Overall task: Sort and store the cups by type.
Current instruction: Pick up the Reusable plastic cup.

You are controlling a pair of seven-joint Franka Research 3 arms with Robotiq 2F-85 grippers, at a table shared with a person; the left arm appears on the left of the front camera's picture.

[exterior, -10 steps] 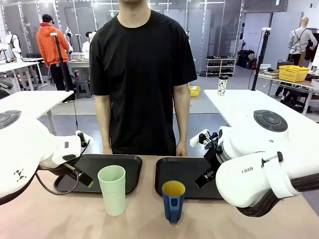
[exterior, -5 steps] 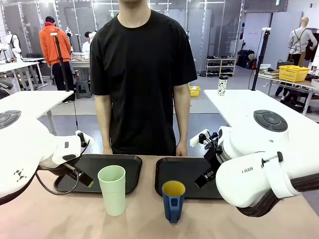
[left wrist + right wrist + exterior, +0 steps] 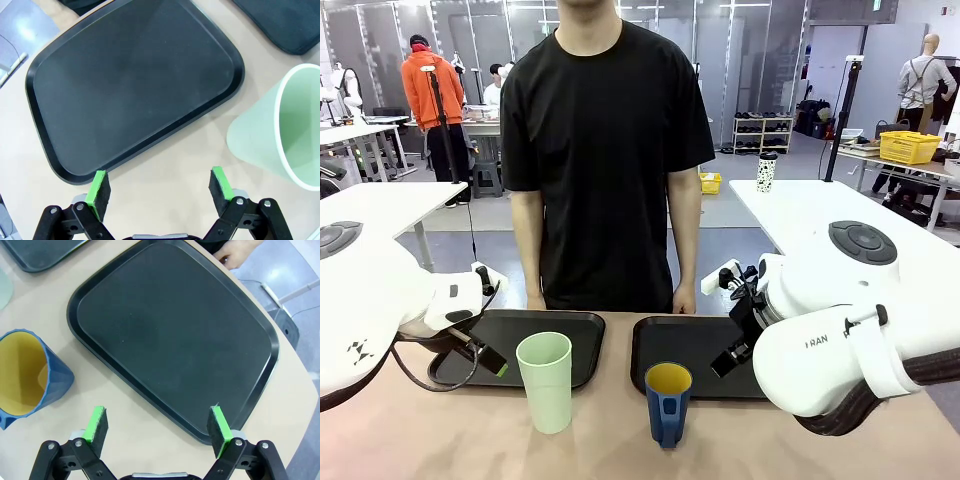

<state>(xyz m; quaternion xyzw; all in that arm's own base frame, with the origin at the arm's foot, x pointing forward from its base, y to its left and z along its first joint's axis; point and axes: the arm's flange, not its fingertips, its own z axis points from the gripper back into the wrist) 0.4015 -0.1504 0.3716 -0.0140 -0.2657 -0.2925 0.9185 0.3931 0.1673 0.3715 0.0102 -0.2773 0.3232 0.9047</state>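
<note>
At the table's near side the green tumbler (image 3: 545, 380) and blue mug (image 3: 667, 400) stand upright and apart, with the left tray (image 3: 575, 330) and right tray (image 3: 685, 340) bare at their 12 o'clock, likely one per type. The left gripper (image 3: 159, 182) and right gripper (image 3: 157, 422) hang wide, holding nothing. The tumbler is at the left's 3 o'clock, the mug at the right's 9. Side approaches look clear.

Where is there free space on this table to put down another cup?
Both black trays are bare: the left tray behind the green tumbler, the right tray behind the blue mug. The strip of table between tumbler and mug is also free. It is crowded at the trays' outer ends, where the open left gripper and right gripper hang.
</note>
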